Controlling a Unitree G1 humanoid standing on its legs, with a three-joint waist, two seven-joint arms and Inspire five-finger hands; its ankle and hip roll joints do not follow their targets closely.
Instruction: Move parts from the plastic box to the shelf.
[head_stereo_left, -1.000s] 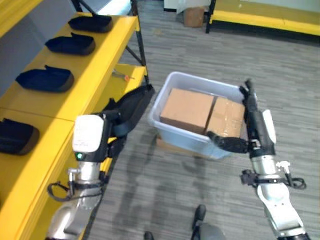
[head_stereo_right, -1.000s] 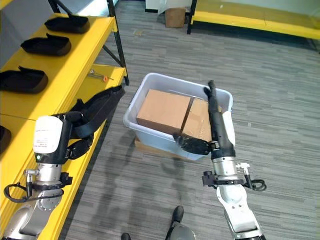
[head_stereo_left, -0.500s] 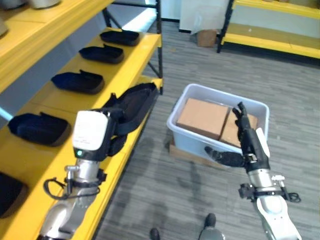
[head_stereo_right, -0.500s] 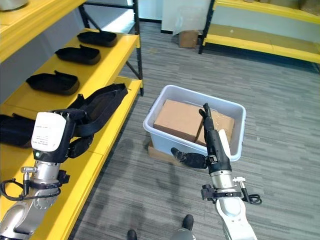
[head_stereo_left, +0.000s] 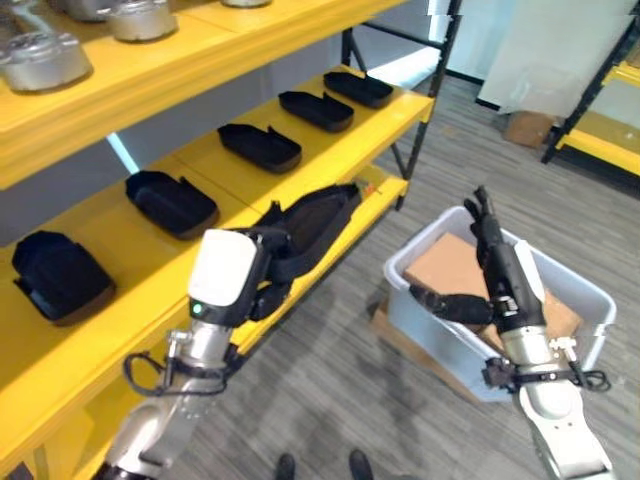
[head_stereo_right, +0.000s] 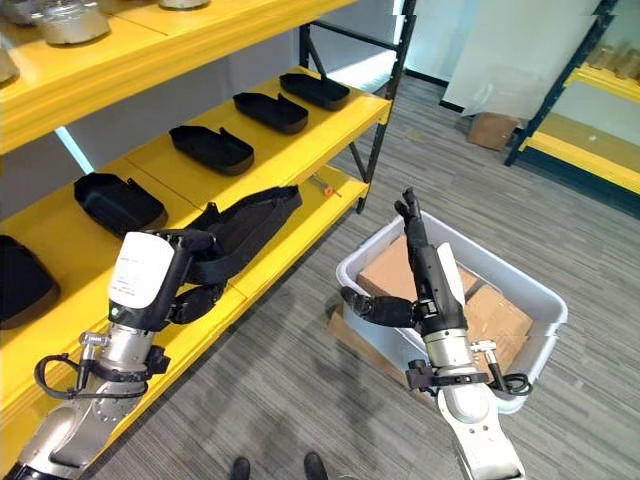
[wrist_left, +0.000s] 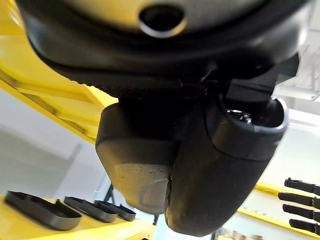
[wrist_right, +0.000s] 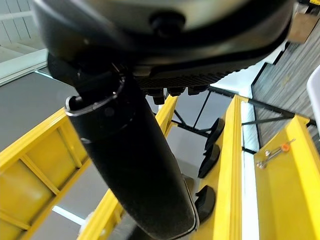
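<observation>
My left hand (head_stereo_left: 262, 272) is shut on a long black part (head_stereo_left: 305, 228), holding it above the front edge of the yellow shelf (head_stereo_left: 330, 150). Several matching black parts (head_stereo_left: 258, 147) lie in a row on that shelf level. The grey plastic box (head_stereo_left: 432, 335) stands on the floor to the right, with two cardboard cartons (head_stereo_left: 445, 268) inside it. Above the box's near left corner my right hand (head_stereo_left: 497, 268) is open, fingers pointing forward, thumb (head_stereo_left: 445, 305) out sideways, holding nothing.
Metal cylindrical parts (head_stereo_left: 40, 60) stand on the upper shelf. A small tool with an orange tip (head_stereo_right: 322, 186) lies near the shelf's far end. A second yellow rack (head_stereo_right: 585, 150) and a cardboard box (head_stereo_right: 490, 130) stand at the back right. Open floor separates the shelf and the plastic box.
The camera has lifted and swung toward the shelf, so the whole picture shifted. My left hand still holds the black part. My right hand stays open by the box, a little higher.
</observation>
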